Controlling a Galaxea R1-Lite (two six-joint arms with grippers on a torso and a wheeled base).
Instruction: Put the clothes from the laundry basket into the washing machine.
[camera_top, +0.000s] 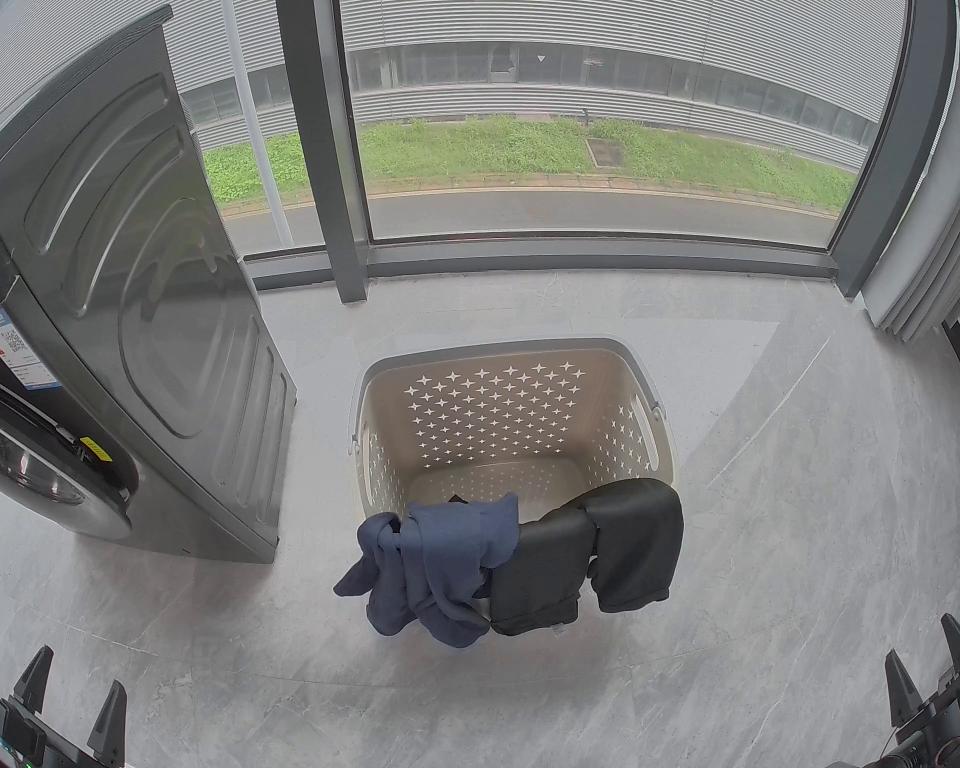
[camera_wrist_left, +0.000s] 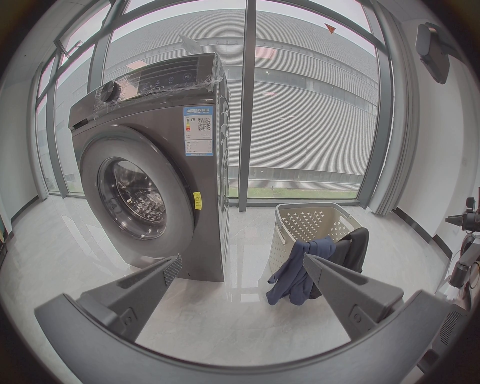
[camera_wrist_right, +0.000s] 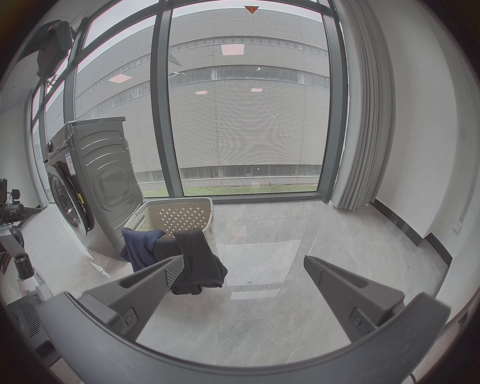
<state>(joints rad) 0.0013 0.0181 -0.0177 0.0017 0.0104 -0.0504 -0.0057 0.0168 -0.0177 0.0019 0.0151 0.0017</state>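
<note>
On the floor at the left, washing machine, round glass door seemingly ajar, so likely needing to be opened wider before any loading. Near it, to the right, laundry basket: pale perforated plastic, probably light and rigid, apt to slide or tip under a sideways tug. Draped over the basket's near rim, touching side by side: black garment toward the right, blue garment toward the left, both hanging partly inside and partly outside. Probably light, soft and limp, with no fixed shape; bound to sag and trail once lifted. Best taken at the bunched fold on top of the rim, pinching several layers at once, then lifted straight up to clear the plastic. Some risk of dragging the neighbouring piece along, given the overlap. Low and close in, well apart from the basket, left end effector and right end effector, both spread wide, holding nothing.

Hard to make out: any handle or latch on the machine door; front of the machine cut off at the head view's edge. Basket floor largely bare, yet near inner wall hidden behind the cloth, so possibly one more small item there. A dark scrap just above the blue piece, unclear whether part of either garment. Kind of clothing, sleeves or legs, impossible to tell from the folds.
</note>
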